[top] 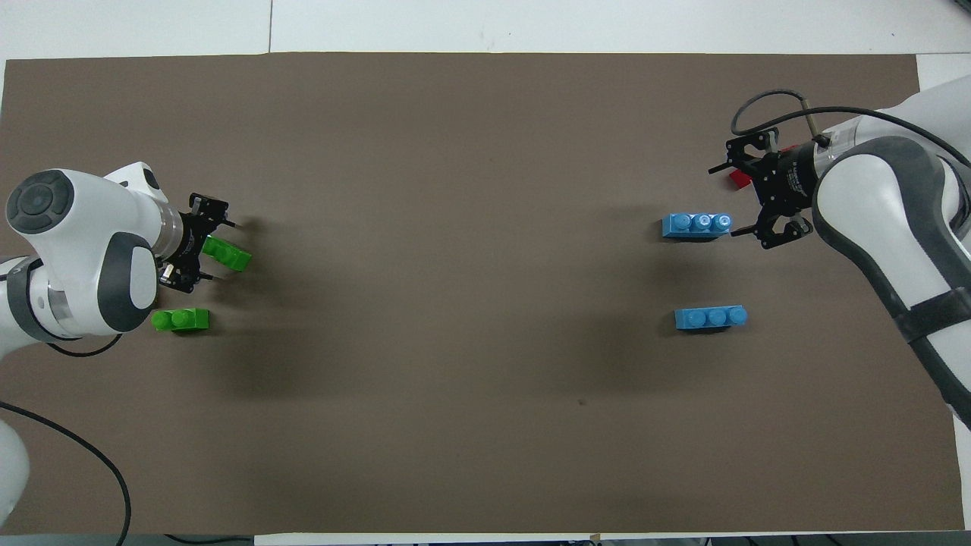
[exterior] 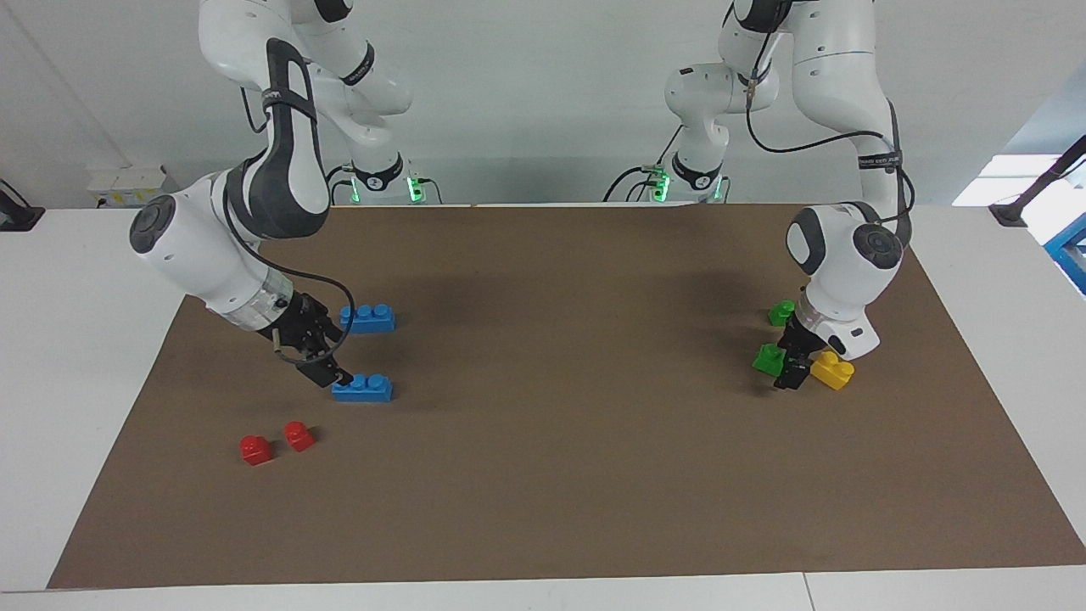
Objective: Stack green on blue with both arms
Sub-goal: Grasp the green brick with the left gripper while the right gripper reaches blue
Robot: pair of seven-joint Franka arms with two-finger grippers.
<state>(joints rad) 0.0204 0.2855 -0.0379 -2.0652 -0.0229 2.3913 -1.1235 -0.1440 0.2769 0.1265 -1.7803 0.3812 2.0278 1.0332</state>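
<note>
Reaching down at both counter ends: left hand (exterior: 793,367) spread around small green two-stud plastic brick (top: 227,254) by the left arm's edge, right hand (exterior: 327,371) spread at long blue three-stud plastic brick (exterior: 363,388); next, likely close and lift.

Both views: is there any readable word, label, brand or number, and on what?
None can be read.
Left arm: dark band with pale lettering, too small to read.
Right arm: dark strap with pale marks, unreadable.
Bricks, brown mat: no print visible.
</note>
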